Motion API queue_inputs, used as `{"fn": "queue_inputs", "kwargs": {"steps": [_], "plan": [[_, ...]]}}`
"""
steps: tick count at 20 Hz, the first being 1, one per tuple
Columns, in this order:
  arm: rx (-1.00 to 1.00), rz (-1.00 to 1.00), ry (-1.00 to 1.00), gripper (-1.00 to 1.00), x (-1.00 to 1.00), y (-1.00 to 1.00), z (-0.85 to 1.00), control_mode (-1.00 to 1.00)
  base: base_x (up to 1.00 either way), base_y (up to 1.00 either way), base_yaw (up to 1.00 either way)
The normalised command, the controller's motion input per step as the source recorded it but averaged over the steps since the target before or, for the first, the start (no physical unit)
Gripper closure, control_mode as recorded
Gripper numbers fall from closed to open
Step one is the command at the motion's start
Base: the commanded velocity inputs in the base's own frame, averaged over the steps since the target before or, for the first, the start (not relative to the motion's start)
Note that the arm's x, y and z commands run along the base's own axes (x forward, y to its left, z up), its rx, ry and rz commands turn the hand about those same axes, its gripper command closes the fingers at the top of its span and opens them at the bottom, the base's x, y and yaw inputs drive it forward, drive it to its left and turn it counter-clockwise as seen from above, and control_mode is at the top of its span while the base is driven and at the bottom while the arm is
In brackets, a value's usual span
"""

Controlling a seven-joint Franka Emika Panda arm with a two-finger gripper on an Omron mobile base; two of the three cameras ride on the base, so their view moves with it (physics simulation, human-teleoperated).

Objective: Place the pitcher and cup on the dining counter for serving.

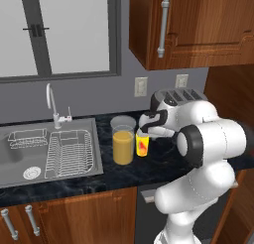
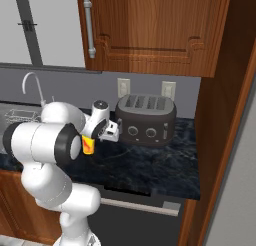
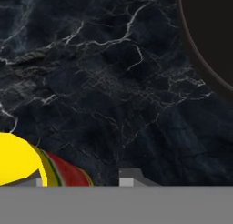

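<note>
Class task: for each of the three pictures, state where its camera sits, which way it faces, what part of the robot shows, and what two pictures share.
Left base view: behind the arm's left, facing sink, pitcher, cup; arm at right.
Right base view: behind its right, facing toaster; arm at left.
Hand view: on the hand, looking down at the worktop; cup at lower left.
Shared: cup, worktop; both base views show the toaster.

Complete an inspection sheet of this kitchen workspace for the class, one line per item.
Surface: black marble worktop.
Job's things: pitcher of orange liquid upright by the sink; yellow cup beside it on the right.
Clutter: toaster at the wall; dish rack in the sink.
Grippers: gripper over the cup's top, grip not confirmed.
Cables: nothing seen.
Surroundings: window, wooden cabinets, two wall outlets, faucet.
</note>
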Motion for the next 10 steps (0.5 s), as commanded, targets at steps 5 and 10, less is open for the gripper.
{"fn": "queue_inputs", "kwargs": {"steps": [5, 10], "plan": [[0.0, 0.0, 0.0, 1.0, -0.01, 0.0, 0.0, -1.0, 0.0, 0.0, 0.0], [0.0, 0.0, -0.04, 1.0, -0.17, 0.0, 0.0, -1.0, 0.0, 0.0, 0.0]]}}
